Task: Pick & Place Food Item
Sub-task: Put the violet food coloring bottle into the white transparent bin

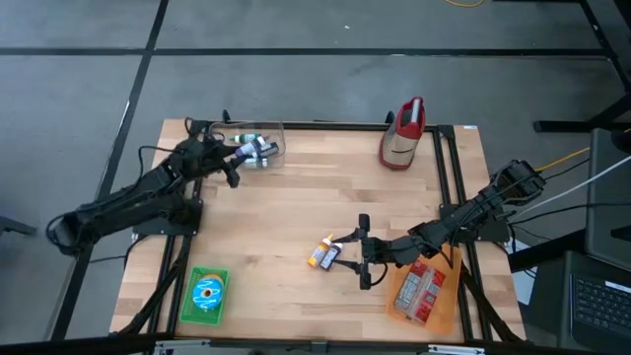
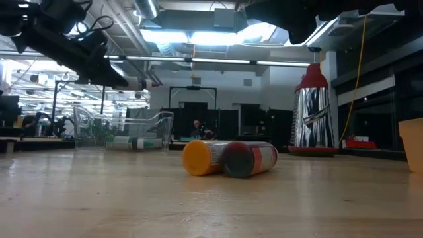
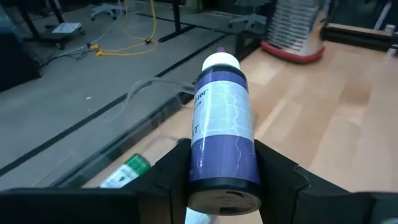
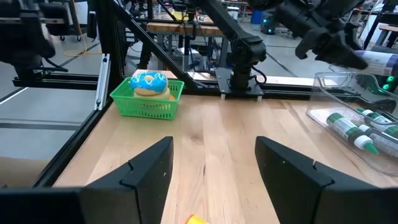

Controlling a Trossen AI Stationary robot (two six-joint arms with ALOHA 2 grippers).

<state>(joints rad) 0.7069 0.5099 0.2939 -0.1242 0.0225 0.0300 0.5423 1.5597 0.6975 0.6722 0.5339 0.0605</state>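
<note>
purple bottle (image 3: 222, 149) — between left jaws | right jaws open

On the bench (image 1: 296, 207), a clear bin (image 1: 258, 140) sits at the far left corner with bottles inside. The left pincer (image 1: 240, 158) is over it, closed on a bottle (image 3: 222, 140). A metal box grater stands at the far right. Two small bottles (image 1: 324, 254) lie side by side near the middle, just in front of the open right pincer (image 1: 364, 252). A basket with a donut (image 1: 206, 294) sits at the near left. A tray of packets (image 1: 421, 289) sits at the near right.

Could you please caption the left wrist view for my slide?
Left gripper holding a purple-labelled bottle above the clear bin.
</note>
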